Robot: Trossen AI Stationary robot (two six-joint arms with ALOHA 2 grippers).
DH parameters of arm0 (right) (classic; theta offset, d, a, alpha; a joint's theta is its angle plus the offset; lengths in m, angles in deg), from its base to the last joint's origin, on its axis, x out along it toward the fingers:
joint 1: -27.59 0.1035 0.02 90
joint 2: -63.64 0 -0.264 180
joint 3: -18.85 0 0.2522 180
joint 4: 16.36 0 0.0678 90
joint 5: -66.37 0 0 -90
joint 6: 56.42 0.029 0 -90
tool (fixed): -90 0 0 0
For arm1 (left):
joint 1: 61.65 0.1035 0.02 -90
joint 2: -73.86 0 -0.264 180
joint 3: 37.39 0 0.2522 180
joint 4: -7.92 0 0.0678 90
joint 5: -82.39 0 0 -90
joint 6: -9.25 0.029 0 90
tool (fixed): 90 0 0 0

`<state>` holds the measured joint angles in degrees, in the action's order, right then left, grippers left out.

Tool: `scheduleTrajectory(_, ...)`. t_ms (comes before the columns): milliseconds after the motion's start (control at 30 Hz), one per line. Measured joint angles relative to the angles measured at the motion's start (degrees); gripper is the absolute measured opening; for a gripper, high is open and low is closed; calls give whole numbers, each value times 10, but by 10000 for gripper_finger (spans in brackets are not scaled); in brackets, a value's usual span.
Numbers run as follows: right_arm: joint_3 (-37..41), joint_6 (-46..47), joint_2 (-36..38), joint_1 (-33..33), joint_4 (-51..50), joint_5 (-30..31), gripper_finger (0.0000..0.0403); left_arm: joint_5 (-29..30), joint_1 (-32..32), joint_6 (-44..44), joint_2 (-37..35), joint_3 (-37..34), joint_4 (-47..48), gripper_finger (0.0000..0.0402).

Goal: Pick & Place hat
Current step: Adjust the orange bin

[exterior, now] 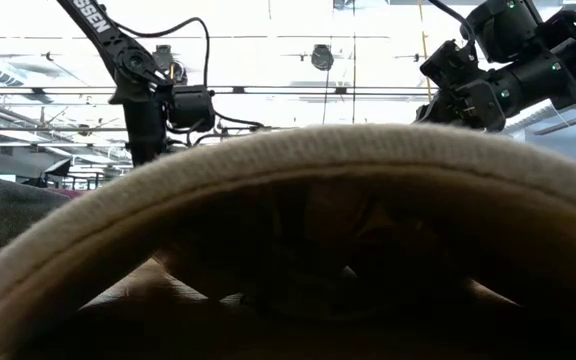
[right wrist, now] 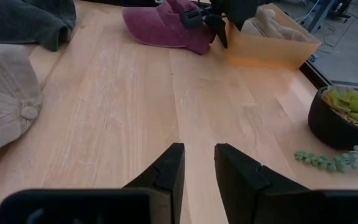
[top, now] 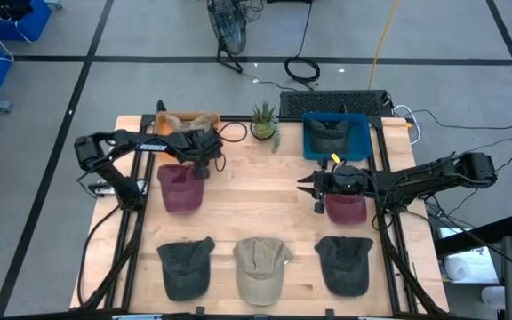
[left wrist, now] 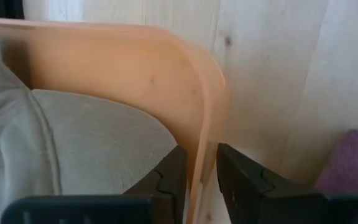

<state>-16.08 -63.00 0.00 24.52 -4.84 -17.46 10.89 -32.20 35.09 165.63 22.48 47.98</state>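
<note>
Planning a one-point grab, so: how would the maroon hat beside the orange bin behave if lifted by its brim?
The maroon hat looks like soft cloth, so it would probably sag. Likely light. Lying flat, it is unlikely to roll.
</note>
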Motion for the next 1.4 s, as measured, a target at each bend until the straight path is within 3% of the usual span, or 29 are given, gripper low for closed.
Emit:
scheduleTrajectory(433, 0, 6, 0, 0, -8, 0, 77, -1, 0, 4, 0, 0, -11, 61)
scheduleTrajectory(1400, 1, 13, 0, -2, -15, -2, 77, -51, 0, -52, -27, 1, 35, 62)
